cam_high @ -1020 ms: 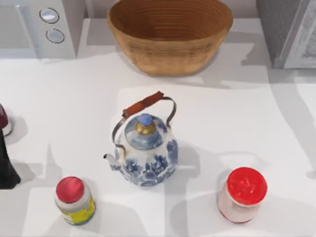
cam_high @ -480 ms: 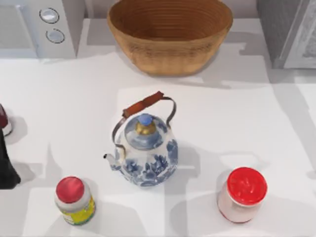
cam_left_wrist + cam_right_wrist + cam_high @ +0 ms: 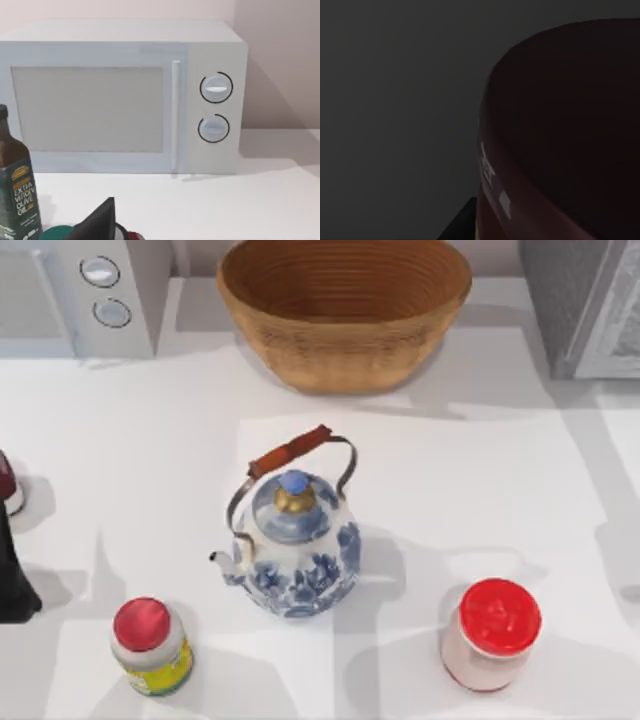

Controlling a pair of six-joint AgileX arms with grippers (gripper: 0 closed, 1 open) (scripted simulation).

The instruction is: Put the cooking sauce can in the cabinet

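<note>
The cooking sauce can (image 3: 560,140) looms very close in the dim right wrist view, its dark maroon lid rounded against a dark grey surround. A black bit of my right gripper (image 3: 462,225) shows beside the can's base. The cabinet (image 3: 585,300), dark grey with a paler framed door, stands at the table's far right corner in the top view. My left gripper (image 3: 14,585) is parked at the table's left edge.
A blue-and-white teapot (image 3: 293,545) stands mid-table, with a wicker basket (image 3: 345,310) behind it. A white red-lidded jar (image 3: 492,632) is at the front right and a yellow-labelled red-lidded bottle (image 3: 150,645) at the front left. A white microwave (image 3: 75,295) stands far left, with an olive oil bottle (image 3: 15,185) near it.
Only the shadows along the table's right side have shifted. Nothing standing on the table has moved, and the left arm stays put.
</note>
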